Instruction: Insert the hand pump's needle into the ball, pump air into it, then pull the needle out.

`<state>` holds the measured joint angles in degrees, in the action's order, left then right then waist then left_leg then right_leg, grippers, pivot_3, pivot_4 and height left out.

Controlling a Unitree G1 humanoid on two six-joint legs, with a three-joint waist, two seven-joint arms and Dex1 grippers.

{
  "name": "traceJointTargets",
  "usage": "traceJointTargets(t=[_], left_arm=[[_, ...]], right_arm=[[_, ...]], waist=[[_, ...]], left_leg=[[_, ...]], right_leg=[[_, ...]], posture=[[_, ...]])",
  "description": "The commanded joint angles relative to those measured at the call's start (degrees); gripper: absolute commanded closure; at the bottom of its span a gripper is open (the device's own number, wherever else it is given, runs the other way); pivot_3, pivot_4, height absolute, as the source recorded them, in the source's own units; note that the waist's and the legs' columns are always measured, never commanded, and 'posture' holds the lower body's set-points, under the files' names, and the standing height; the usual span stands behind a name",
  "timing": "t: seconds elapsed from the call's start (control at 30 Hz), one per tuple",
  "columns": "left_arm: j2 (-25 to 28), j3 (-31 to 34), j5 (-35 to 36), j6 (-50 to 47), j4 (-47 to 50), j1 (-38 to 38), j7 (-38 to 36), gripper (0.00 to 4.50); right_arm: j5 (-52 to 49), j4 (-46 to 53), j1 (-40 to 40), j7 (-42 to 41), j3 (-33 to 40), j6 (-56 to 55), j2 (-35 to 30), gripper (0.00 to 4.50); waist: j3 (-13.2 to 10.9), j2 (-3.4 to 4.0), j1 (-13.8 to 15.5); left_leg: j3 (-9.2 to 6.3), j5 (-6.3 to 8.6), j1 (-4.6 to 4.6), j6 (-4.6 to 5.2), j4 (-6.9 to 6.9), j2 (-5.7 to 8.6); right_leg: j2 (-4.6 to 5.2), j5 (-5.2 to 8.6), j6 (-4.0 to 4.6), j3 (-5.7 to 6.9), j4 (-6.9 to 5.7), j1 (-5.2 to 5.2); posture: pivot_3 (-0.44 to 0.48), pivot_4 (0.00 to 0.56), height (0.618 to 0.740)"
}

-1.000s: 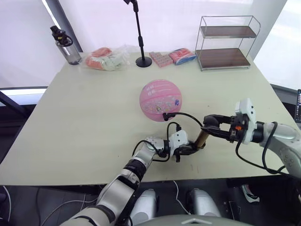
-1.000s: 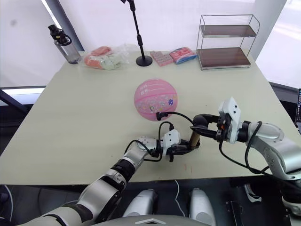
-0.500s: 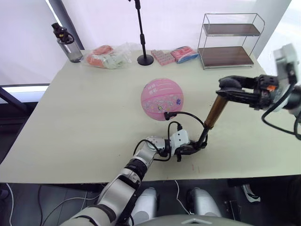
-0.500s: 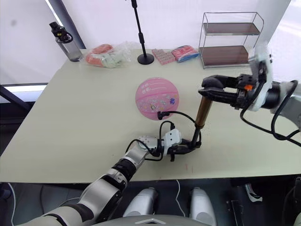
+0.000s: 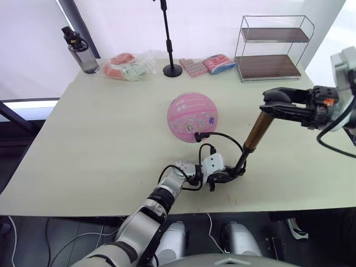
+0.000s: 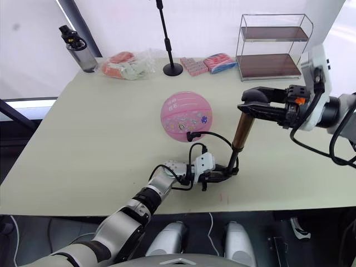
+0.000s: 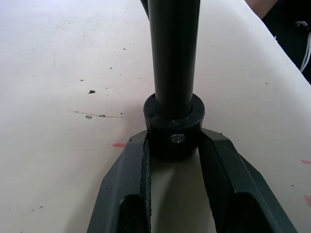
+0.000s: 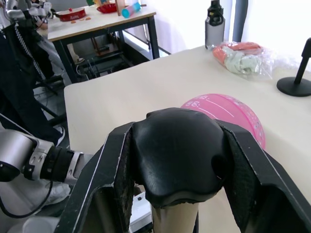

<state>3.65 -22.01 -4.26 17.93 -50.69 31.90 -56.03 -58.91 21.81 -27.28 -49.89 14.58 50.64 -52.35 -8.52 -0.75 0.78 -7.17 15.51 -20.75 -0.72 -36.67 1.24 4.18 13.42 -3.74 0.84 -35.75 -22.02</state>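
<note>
Beige table (image 5: pixel 100 128) (white walls (image 5: pixel 122 22))

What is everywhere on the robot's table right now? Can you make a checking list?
Surface: beige table, a few small marks.
Job's things: pink ball round; hand pump tilted, handle up; hose runs to the ball; needle too small to tell.
Clutter: water bottle, plastic bag, pink packets, stand pole, wire shelf.
Grippers: left gripper clamps the pump's base; right gripper clamps its handle.
Cables: black wires on both arms.
Surroundings: another table with colourful things.

matt pink rubber ball (image 5: pixel 191 117), metallic bronze pump (image 5: pixel 257 130)
</note>
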Motion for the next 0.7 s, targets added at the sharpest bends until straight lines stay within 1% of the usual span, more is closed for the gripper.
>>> traceJointTargets(t=[0.03,0.17,0.27,0.37,0.43,0.53,0.6,0.7], left_arm=[[2.08,-2.16,-4.22,-4.17,-7.75,-3.71,0.67,3.41],[2.2,-2.21,-4.25,-4.16,-7.76,-3.72,0.62,3.41],[2.27,-2.2,-4.26,-4.15,-7.71,-3.7,0.65,3.41],[2.4,-2.18,-4.21,-4.14,-7.65,-3.68,0.64,3.41],[2.53,-2.17,-4.18,-4.13,-7.64,-3.68,0.64,3.41],[2.65,-2.18,-4.16,-4.19,-7.55,-3.66,0.64,3.41],[2.74,-2.19,-4.09,-4.25,-7.46,-3.66,0.62,3.41],[2.83,-2.22,-4.06,-4.3,-7.34,-3.65,0.53,3.41]], right_arm=[[8.14,1.47,5.95,-1.86,-4.42,-4.98,-0.26,2.62],[14.79,-0.78,12.03,-3.46,-9.19,-11.19,1.48,2.62],[18.9,-3.12,15.44,-3.81,-12.33,-15.59,3.87,2.62],[24.3,-5.5,17.78,-4.73,-15.71,-20.65,4.93,2.62],[25.55,-7.19,18.63,-3.85,-16.32,-22.34,6.9,2.62],[27.4,-7.82,19.71,-4.55,-17.29,-24.31,7.67,2.62],[26.6,-6.65,19.59,-4.49,-16.67,-23.87,7.87,2.62],[23.9,-4.93,17.37,-4.27,-14.16,-22.14,7.47,2.62]], waist=[[0.06,-0.05,-0.04],[0.34,-0.23,-0.12],[0.5,-0.29,-0.2],[0.64,-0.37,-0.22],[0.66,-0.39,-0.22],[0.71,-0.42,-0.2],[0.72,-0.4,-0.21],[0.71,-0.41,-0.2]], left_leg=[[0.01,0.0,0.01,0.0,0.0,0.0],[0.02,0.0,0.13,0.0,0.0,-0.02],[0.0,0.01,0.16,-0.01,0.0,-0.07],[0.01,0.01,0.2,-0.01,0.0,-0.08],[0.0,0.01,0.24,-0.01,0.0,-0.08],[-0.03,0.01,0.24,-0.01,0.01,-0.08],[-0.01,0.01,0.24,-0.01,0.01,-0.08],[-0.05,0.01,0.24,-0.01,0.01,-0.08]], right_leg=[[0.0,0.0,0.0,0.0,0.0,0.01],[-0.01,0.0,-0.01,-0.01,0.0,0.12],[-0.04,0.0,0.0,0.01,0.0,0.15],[-0.04,0.0,0.0,0.0,0.0,0.18],[-0.04,0.01,0.0,0.0,0.0,0.22],[-0.06,0.01,0.0,0.01,0.0,0.23],[-0.05,0.01,0.0,0.0,0.0,0.24],[-0.05,0.01,0.0,0.03,0.0,0.24]], posture=[[0.0,0.15,0.731],[0.0,0.15,0.731],[0.0,0.15,0.731],[0.0,0.15,0.731],[0.0,0.15,0.731],[0.0,0.15,0.731],[0.0,0.15,0.731],[0.0,0.15,0.731]])
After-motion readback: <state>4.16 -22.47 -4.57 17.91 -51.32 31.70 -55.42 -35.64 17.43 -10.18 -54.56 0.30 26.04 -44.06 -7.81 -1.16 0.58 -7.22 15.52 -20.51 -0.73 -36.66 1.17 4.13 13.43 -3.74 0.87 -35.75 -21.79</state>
